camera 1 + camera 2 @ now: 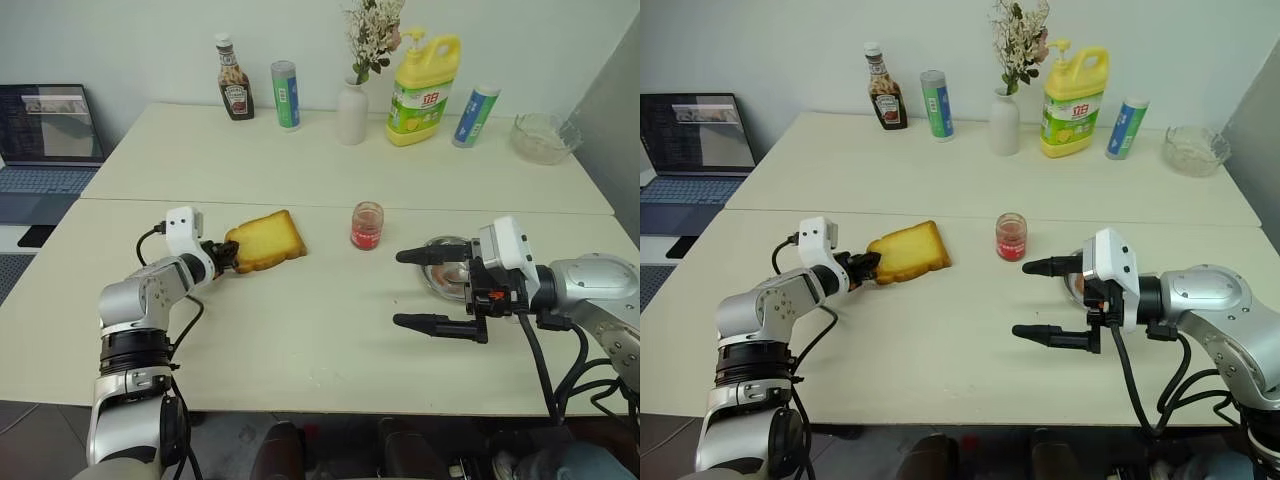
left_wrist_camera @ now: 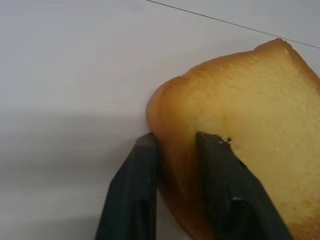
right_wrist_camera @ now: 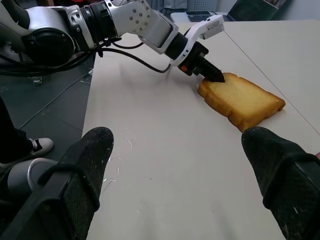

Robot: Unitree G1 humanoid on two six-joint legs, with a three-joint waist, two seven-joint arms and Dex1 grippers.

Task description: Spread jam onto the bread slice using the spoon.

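Cream table (image 1: 300,340) spans scene. Along far edge: yellow detergent bottle (image 1: 424,88), white vase (image 1: 352,112) with flowers, ketchup bottle (image 1: 234,78), glass bowl (image 1: 545,137) at far right.

Right gripper (image 1: 432,290) hovers above table near right, fingers spread wide, nothing between them; round steel dish (image 1: 445,268) partly hidden behind it.

Left gripper (image 1: 226,256) clamped onto crust corner of bread slice (image 1: 268,240), which lies on table left of centre.

Jam (image 1: 367,226) in small jar stands right of bread, apart from it.

Looks like a lab or office mocked up as a kitchen. Plain white table (image 1: 300,330), open laptop (image 1: 45,150) off to the side, ketchup bottle (image 1: 235,78) and dish soap (image 1: 425,88) lined up by a bare wall.
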